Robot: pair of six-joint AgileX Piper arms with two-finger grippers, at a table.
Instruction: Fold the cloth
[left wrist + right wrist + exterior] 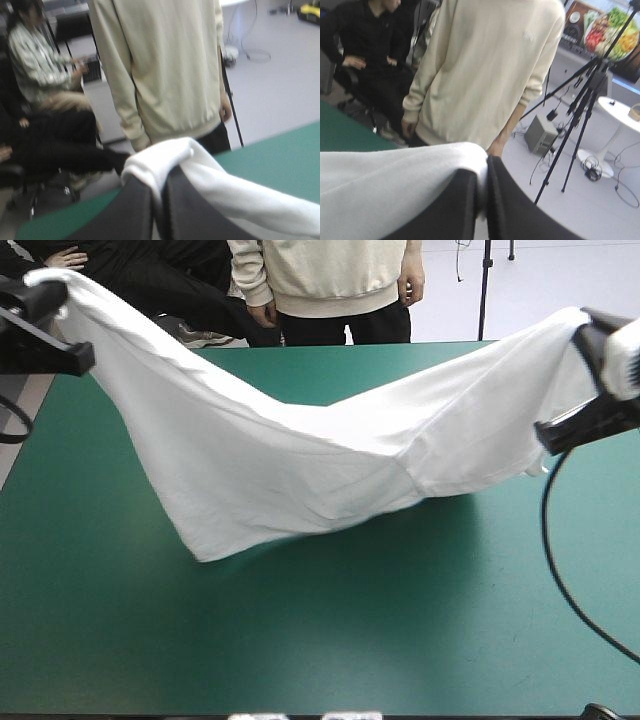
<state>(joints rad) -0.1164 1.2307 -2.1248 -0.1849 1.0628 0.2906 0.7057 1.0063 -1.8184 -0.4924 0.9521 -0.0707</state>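
- T-shirt (pixel 300 470), a white short-sleeved cloth garment, hangs stretched between the two arms as a long, sagging band across the table.
- Its two ends are raised high, one at the table's far left corner and one near the far right edge.
- Its middle droops low, and a wide flap reaches down toward the near side, right at the teal-green table cover (pixel 300 650).
- Whether that flap rests on the cover or hangs just above it cannot be told; a dark shadow lies beneath it.
- Left gripper (pixel 161 182) has its broad black fingers (pixel 132 210) pressed almost together, with a bunched white end of the shirt pinched between them and spilling over their tips.
- Right gripper (pixel 482 175) is likewise nearly closed, with the shirt's other end clamped between its fingers and draping away to one side as a smooth white sheet.
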